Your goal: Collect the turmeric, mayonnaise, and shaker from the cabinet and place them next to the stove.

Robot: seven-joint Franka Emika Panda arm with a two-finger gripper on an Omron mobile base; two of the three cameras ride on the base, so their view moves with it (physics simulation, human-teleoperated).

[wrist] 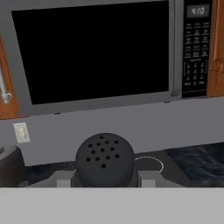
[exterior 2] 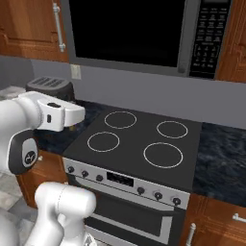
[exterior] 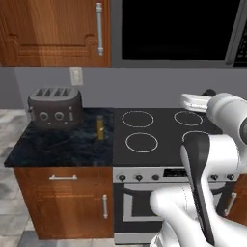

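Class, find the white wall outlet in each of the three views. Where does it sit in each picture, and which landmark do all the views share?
Left base view: the wall outlet is upper left, on the grey wall just above the toaster.
Right base view: upper left, below the microwave's lower left corner.
Hand view: near the left edge, mid-height.
Shared landmark: the black microwave, right of and above the outlet in every view.

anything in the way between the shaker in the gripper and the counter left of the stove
Nothing visible blocks it. The shaker is held up in front of the stove. On the counter the turmeric stands near the stove edge and the toaster sits at the back; bare counter lies in front.
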